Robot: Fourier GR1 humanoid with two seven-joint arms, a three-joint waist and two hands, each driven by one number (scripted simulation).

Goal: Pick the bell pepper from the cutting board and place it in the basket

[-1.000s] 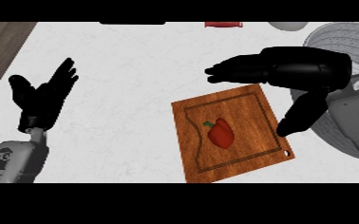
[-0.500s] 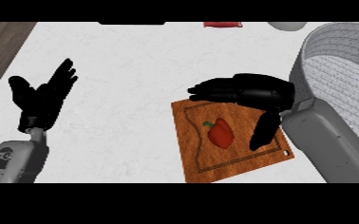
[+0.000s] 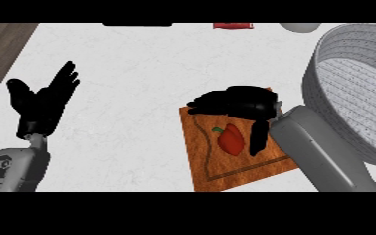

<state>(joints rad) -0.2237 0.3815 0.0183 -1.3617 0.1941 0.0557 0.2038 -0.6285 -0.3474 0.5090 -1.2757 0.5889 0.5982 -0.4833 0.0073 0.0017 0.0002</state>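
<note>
Head view: left hand [image 3: 43,104] rests at the left edge, fingers straight and up. Pepper [image 3: 231,140] lies on the board [image 3: 220,172], ungripped. Right hand [image 3: 251,104] hovers over it, fingers [image 3: 213,101] spread just past the pepper's far side, thumb [image 3: 258,137] just beside its right. Basket [image 3: 345,94] stands at far right.

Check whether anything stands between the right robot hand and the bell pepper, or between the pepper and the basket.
Nothing visible does. The open right robot hand hangs over the cutting board, thumb beside the bell pepper. The basket stands right of the board; only the hand's forearm crosses between.
</note>
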